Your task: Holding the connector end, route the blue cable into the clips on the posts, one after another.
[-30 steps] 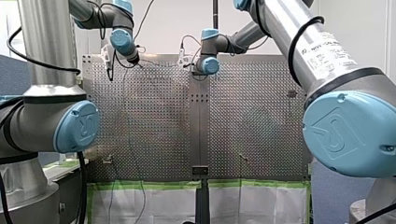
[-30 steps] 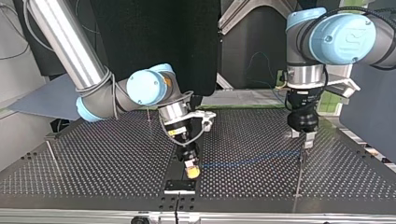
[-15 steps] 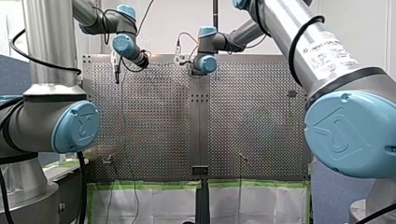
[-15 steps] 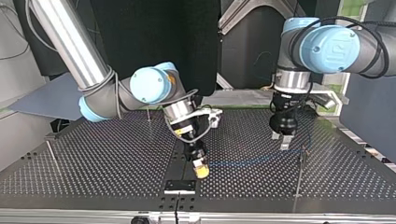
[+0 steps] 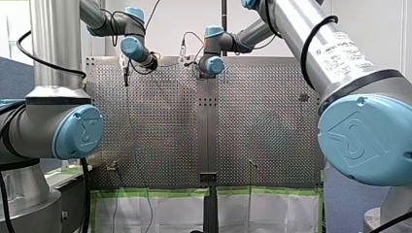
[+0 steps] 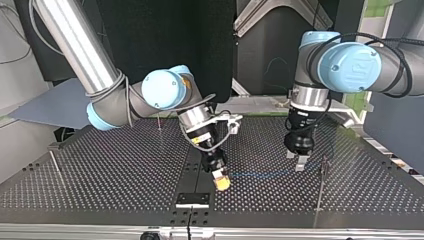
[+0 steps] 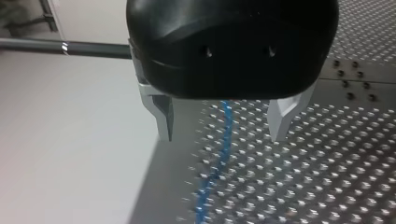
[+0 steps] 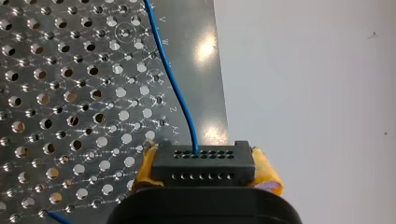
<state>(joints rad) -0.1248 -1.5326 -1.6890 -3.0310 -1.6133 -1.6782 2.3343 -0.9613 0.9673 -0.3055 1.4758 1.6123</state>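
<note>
Two end effectors, two different jobs here. My right end effector (image 8: 206,171), the one with yellow pads (image 8: 268,175), is clamped on the black rectangular multi-pin connector (image 8: 203,158). That fits, since the task wants that end held so the thin blue cable (image 8: 173,81) can be steered from it. The cable runs from the connector low over the perforated metal worktop (image 6: 125,165) toward the thin metal post (image 6: 318,192) at the top view's right. My left end effector (image 7: 223,133) hangs just above the cable with its metal fingers (image 7: 163,119) apart, straddling it without pinching. My guess is it's moving away from that post. Whether the cable sits in a clip is too small to tell.
</note>
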